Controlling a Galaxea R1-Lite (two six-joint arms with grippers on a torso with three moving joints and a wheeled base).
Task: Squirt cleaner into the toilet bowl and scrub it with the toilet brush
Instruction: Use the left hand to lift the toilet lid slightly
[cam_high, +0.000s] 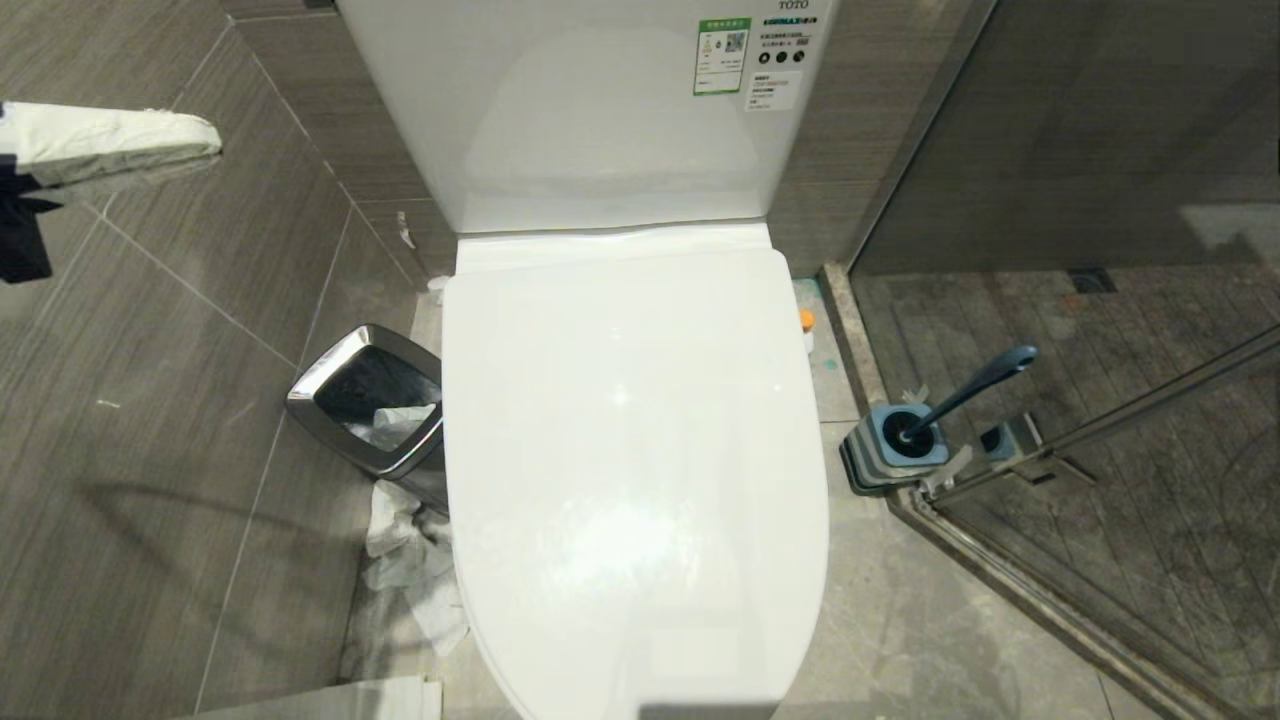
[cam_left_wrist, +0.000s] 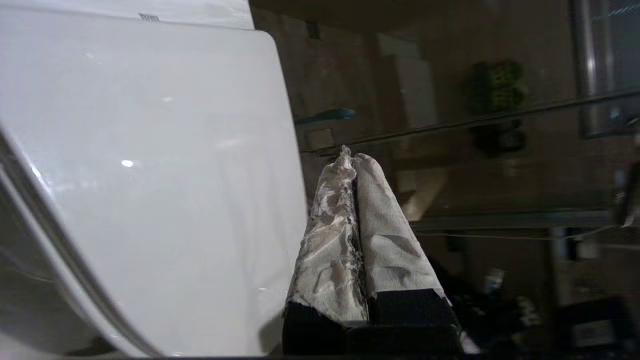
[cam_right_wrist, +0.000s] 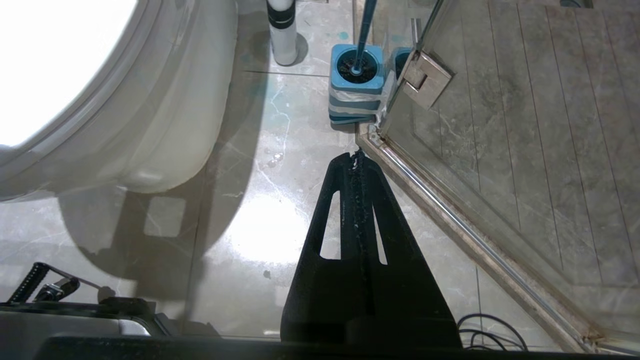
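Needing to open up first: covering the toilet bowl all over, the big shiny white oval lid (cam_high: 630, 450), so not showing any of the bowl yet. Best starting at the near rounded edge of the lid, sliding a tip under it, then tipping it slowly up and back toward the tall white tank (cam_high: 600, 110). Going gently, so not banging the lid on the tank. Keeping away from the square waste bin with the shiny chrome rim (cam_high: 370, 400), sitting just beside the lid on the left. Not seeing any blue cleaner yet but for a few spots on the floor.

Waiting for later, over on the right by the glass shower door: the toilet brush with the long dark-blue handle (cam_high: 975, 385), standing in its square blue-grey ribbed stand (cam_high: 895, 450), leaning away from the toilet.

Now the claws. Hanging low over the floor near that stand, the black right gripper (cam_right_wrist: 356, 157), squeezed tight together, holding nothing, touching nothing. Reaching out beside the lid, the left gripper wrapped in crinkly white paper (cam_left_wrist: 350, 162), also pinched tight, holding nothing, not touching the lid.
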